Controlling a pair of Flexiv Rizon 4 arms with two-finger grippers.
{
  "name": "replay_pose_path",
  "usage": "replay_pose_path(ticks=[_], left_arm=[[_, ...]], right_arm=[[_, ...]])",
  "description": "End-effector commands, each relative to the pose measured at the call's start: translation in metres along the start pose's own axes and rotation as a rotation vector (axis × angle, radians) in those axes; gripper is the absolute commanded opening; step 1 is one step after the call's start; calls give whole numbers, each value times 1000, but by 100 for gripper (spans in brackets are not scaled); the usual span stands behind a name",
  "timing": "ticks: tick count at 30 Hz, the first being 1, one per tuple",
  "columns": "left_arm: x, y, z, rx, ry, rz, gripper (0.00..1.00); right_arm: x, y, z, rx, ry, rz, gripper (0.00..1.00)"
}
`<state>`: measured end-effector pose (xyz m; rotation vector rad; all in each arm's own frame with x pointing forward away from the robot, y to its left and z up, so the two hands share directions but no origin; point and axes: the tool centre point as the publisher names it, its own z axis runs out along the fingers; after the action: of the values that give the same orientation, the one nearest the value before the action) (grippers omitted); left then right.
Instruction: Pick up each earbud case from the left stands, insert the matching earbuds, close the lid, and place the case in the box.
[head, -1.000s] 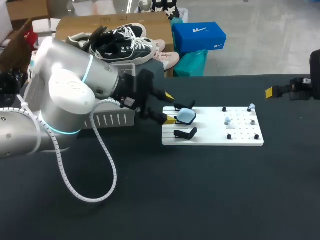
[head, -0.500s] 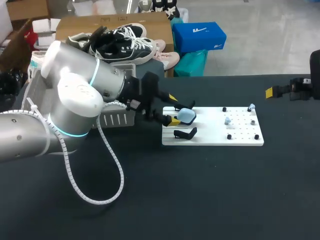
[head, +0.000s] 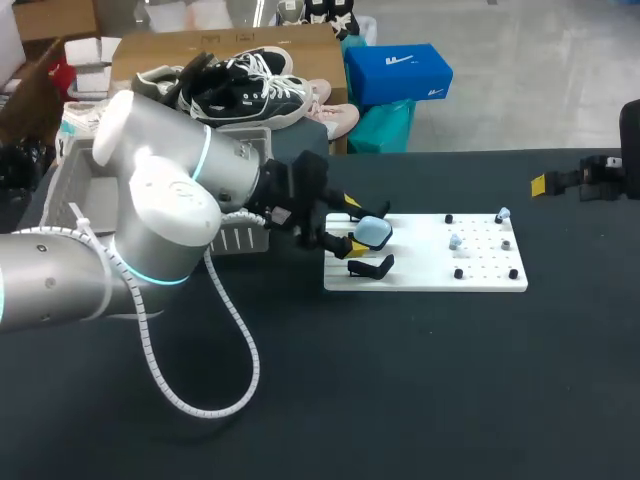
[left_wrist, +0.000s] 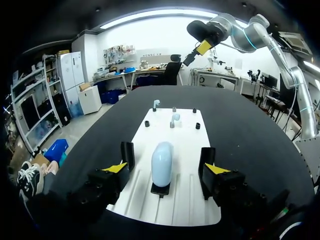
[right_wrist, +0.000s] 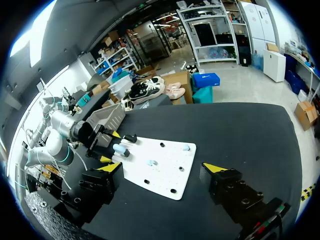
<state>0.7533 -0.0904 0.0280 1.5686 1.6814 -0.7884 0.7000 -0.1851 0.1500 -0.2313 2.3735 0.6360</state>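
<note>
A light blue earbud case (head: 374, 232) stands on a black stand at the left end of the white board (head: 430, 270). My left gripper (head: 343, 221) is open, its yellow-tipped fingers to either side of the case (left_wrist: 161, 162) without touching it. A second black stand (head: 371, 267) in front holds nothing. Two pale blue earbuds (head: 503, 213) (head: 455, 241) sit on the board's right part among black pegs. My right gripper (head: 540, 184) hangs open at the table's far right, well away from the board (right_wrist: 165, 172).
A grey slotted box (head: 235, 238) stands on the table just left of the board, partly hidden behind my left arm (head: 160, 220). A white cable (head: 215, 330) loops from that arm over the dark table in front.
My left arm has moved slightly right and down, its open fingers still around the blue case. The right arm has not moved.
</note>
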Motion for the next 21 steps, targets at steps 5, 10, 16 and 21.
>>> replay_pose_path(ticks=[5, 10, 16, 21], left_arm=[[0, 5, 4, 0, 2, -7, 100], [0, 6, 8, 1, 1, -9, 100], [-1, 5, 10, 12, -1, -7, 96], [-1, 5, 12, 27, -10, -13, 90]], right_arm=[[0, 0, 0, 0, 0, 0, 100], [0, 0, 0, 0, 0, 0, 100], [0, 0, 0, 0, 0, 0, 100], [0, 0, 0, 0, 0, 0, 100]])
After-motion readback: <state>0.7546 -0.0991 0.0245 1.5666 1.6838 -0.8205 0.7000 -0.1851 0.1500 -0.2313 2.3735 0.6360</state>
